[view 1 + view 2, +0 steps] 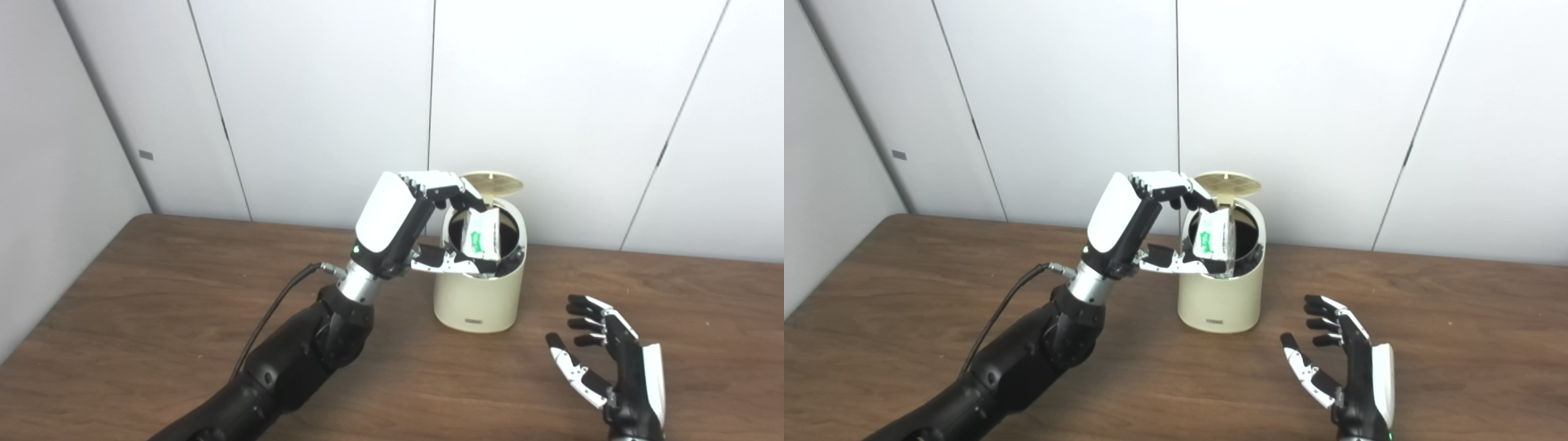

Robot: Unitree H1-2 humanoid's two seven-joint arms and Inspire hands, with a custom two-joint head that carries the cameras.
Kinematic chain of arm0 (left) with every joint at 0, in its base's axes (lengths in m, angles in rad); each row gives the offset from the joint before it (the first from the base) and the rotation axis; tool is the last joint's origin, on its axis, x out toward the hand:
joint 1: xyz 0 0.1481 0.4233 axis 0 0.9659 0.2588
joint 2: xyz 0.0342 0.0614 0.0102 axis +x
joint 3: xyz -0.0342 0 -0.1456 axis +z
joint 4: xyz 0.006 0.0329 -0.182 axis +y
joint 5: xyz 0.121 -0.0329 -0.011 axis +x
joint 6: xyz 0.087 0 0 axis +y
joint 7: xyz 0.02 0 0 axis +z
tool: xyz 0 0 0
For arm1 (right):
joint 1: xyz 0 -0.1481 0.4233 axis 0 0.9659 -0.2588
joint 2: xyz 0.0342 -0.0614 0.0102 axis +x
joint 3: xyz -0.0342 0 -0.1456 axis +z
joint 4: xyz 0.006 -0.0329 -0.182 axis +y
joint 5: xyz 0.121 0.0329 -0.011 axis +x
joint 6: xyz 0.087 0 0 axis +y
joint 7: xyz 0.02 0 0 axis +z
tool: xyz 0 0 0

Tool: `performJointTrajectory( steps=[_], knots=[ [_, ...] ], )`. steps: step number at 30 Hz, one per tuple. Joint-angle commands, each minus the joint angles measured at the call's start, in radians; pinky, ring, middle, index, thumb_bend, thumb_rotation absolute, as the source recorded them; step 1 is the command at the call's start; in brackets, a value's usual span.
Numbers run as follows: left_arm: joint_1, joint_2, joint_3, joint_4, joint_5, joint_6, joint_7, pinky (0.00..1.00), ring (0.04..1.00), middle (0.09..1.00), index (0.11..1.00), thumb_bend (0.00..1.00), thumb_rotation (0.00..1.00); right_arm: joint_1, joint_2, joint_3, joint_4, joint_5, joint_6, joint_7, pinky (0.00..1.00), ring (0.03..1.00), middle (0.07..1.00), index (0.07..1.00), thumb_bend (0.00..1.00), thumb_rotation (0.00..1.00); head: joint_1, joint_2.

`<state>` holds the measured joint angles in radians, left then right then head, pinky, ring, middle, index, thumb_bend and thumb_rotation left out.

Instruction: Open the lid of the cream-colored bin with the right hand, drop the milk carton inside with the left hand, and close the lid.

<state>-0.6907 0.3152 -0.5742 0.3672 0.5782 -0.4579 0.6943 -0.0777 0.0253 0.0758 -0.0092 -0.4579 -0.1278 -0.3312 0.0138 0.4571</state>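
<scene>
Fingers [456,187] and thumb of left hand [422,223] pinched on white milk carton with green print [481,236], held over mouth of cream-colored cylindrical plastic bin [481,300], lower end still above dark opening. Carton long axis near upright, top leaning slightly left toward hand. Round cream lid [493,182] hinged up at bin's rear. Right hand [606,361] empty, fingers spread, palm facing left, right of bin, near, not touching. Bin on brown wood-grain table [153,318]; white panelled walls [318,104] behind.
</scene>
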Motion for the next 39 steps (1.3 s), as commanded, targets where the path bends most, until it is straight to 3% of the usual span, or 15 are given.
performJointTrajectory(
  steps=[1,12,18,20,27,39],
  knots=[
    [-0.039,0.009,0.003,0.007,0.004,-0.012,0.02,0.35,0.452,0.497,0.47,0.5,0.0,0.029,0.018,0.008,-0.003,-0.013,-0.01,-0.012,0.52,0.645,0.693,0.693,0.24,0.16,0.0,0.001],
    [-0.089,0.021,0.008,0.025,0.015,-0.012,0.054,0.35,0.443,0.499,0.477,0.5,0.0,0.026,0.019,0.006,-0.001,-0.014,-0.007,-0.011,0.54,0.657,0.694,0.694,0.25,0.15,0.002,-0.003],
    [-0.129,0.03,-0.031,0.057,0.078,-0.012,0.115,0.36,0.463,0.484,0.472,0.5,0.0,0.028,0.024,0.005,0.005,-0.001,-0.013,-0.01,0.52,0.642,0.685,0.692,0.26,0.11,-0.008,-0.008],
    [-0.141,0.03,-0.04,0.067,0.102,-0.012,0.137,0.35,0.46,0.482,0.477,0.5,0.0,0.028,0.025,0.006,0.004,0.001,-0.014,-0.01,0.55,0.662,0.694,0.694,0.25,0.1,-0.008,-0.008],
    [-0.172,0.023,-0.042,0.089,0.143,-0.012,0.181,0.34,0.464,0.482,0.47,0.5,0.0,0.024,0.027,0.006,0.013,-0.002,-0.017,-0.016,0.56,0.667,0.697,0.695,0.25,0.1,-0.01,-0.012],
    [-0.216,0.035,-0.06,0.111,0.187,-0.012,0.204,0.33,0.454,0.492,0.467,0.5,0.0,0.026,0.029,0.012,0.031,-0.007,-0.05,-0.036,0.52,0.646,0.682,0.691,0.25,0.11,-0.027,-0.015]
  ],
)
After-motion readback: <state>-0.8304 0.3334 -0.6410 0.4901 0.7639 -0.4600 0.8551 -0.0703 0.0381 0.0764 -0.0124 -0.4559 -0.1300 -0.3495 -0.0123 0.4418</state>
